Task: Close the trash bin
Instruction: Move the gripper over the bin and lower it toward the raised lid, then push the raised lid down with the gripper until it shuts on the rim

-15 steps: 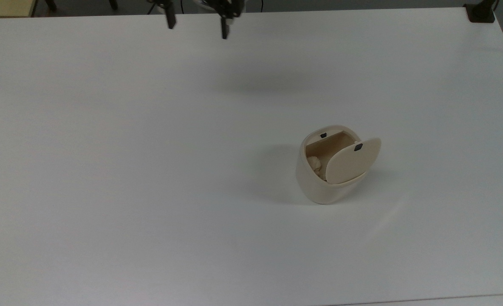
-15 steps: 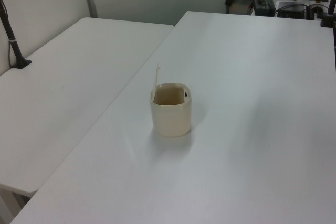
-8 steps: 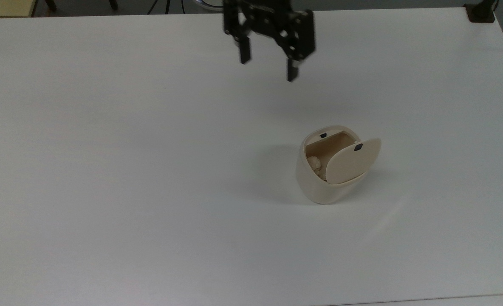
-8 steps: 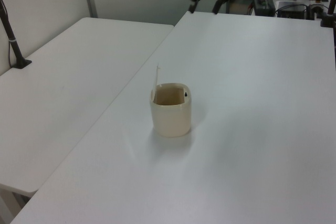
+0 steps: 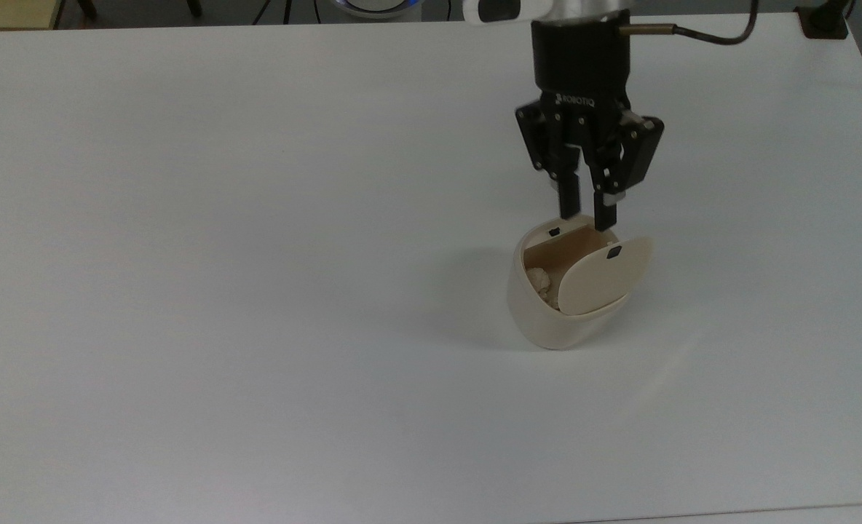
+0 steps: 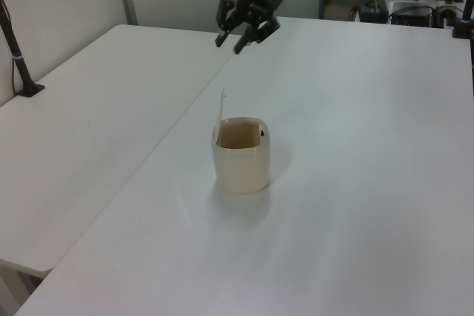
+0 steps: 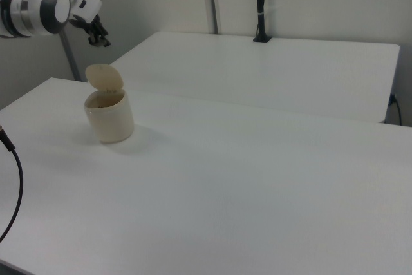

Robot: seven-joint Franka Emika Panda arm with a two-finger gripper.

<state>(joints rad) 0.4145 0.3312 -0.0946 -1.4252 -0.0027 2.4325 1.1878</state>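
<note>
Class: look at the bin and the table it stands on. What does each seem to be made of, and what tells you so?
The bin: likely plastic, matt cream, given its smooth moulded curves and thin flat lid.
The table: probably a white laminate or coated board, flat with a slight sheen; what lies under the surface cannot be told.

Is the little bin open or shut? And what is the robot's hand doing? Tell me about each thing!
trash bin: open, standing upright on the white table.
lid: flipped up on its hinge, not closed yet.
crumpled paper: lying inside the bin.
hand: open, holding nothing, up in the air above the bin and not touching it.
</note>
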